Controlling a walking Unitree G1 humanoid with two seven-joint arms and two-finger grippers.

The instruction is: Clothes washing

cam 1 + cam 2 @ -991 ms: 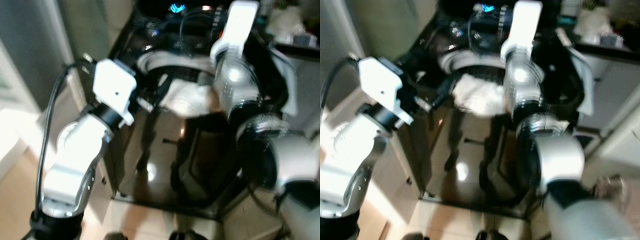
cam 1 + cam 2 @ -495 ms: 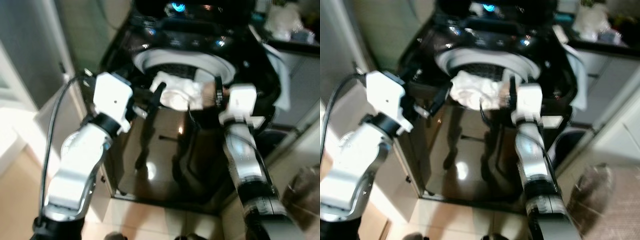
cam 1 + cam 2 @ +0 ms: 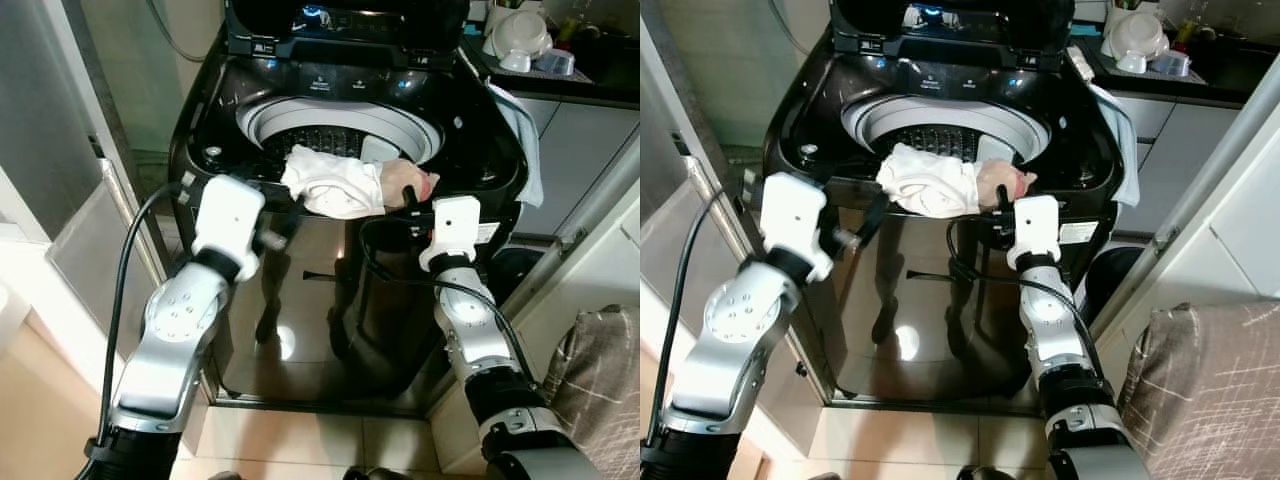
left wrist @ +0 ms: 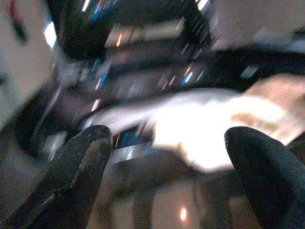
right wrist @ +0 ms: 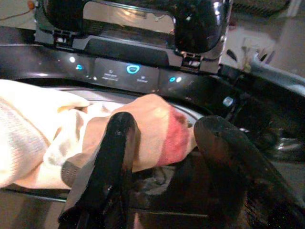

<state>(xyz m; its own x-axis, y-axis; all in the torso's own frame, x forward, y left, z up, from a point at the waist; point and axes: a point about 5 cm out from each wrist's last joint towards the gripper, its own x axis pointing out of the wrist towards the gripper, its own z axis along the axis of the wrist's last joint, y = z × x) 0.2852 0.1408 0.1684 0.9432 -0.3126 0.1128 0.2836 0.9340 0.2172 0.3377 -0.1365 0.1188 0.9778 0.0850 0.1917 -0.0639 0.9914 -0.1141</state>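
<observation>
The washing machine (image 3: 350, 130) is viewed from above by both head cameras; its rim and control panel (image 5: 128, 71) are shared with the close wrist views.

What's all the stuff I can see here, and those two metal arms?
Glossy black top-loading washing machine: one, black, straight ahead, lid raised.
Pale grey drum ring: one, grey, inside the machine's opening.
Crumpled white and peach clothes: one heap, white with peach and a red patch, draped over the machine's front rim.
White bowls: a few, white, on the counter at the far right.
Brown checked cloth: one, brown, low on the right.
Left pincer: one, black fingers, open, before the heap's left end.
Right pincer: one, black fingers, open, astride the peach cloth.
</observation>
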